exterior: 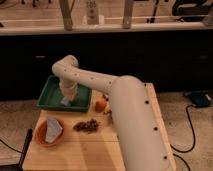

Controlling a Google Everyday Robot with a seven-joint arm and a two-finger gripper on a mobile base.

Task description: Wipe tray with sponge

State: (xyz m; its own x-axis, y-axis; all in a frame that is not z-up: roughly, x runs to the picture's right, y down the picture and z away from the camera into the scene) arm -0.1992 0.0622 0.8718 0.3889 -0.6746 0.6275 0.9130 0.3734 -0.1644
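From my station I see the arm (127,115) sweeping up from the near right, bending over at its elbow and coming straight down into the tray (49,94), which sits at the far left corner of the wooden surface (95,150). The gripper (66,98) is low inside the tray, near the middle and toward its front rim, pointing downward. The thick pale wrist above it covers most of it, so I cannot tell whether it is open or closed. Right at its tip I can make out the sponge (65,103), a small pale bluish block resting on the tray floor, touching or just under the end of the gripper. I cannot tell if it is clamped or only pressed down. The green floor of the tray shows bare to the left of the gripper, and its right part is partly hidden behind the arm. In front of the tray, at the left edge of the surface, stands a round orange bowl (39,138) with a white-grey paper-like piece (54,128) lying in it. Between the bowl and the arm lies a small brown clump (88,125), and just beside the tray's right front corner sits a small orange item (101,105), close against the arm. A dark cable (191,127) runs across the floor on the right.
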